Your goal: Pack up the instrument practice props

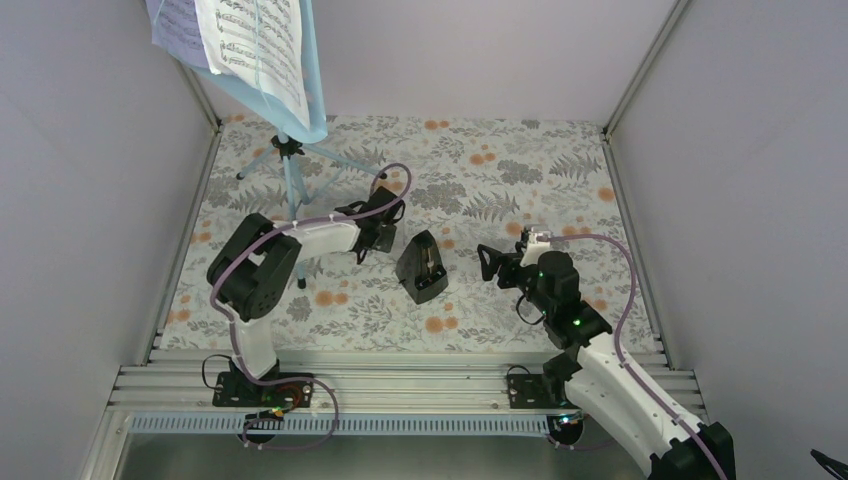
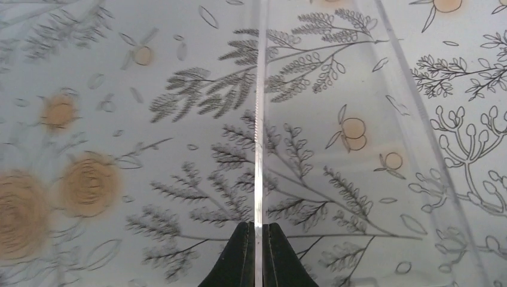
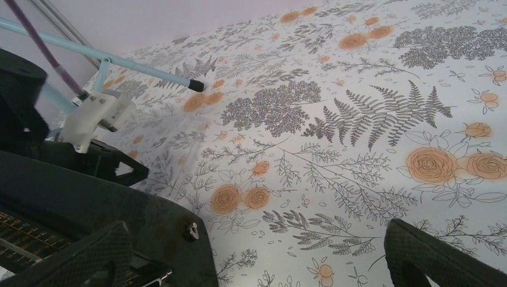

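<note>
While the metronome (image 1: 422, 268) is standing on the surface (image 1: 520, 190) between the arms, the right gripper (image 1: 486, 263) is facing it, spread wide, and the left gripper (image 2: 259, 232) is pinching a thin clear sheet (image 2: 259, 149). Picking up the metronome looks next, needing a steady close on its sloped sides.

Robot lab test cell: plain pale walls (image 1: 470, 50) w/ aluminium posts (image 1: 645, 68) at top & sides, slotted metal rail (image 1: 400, 385) along bottom, floral cloth (image 1: 500, 170) over table in centre.
</note>
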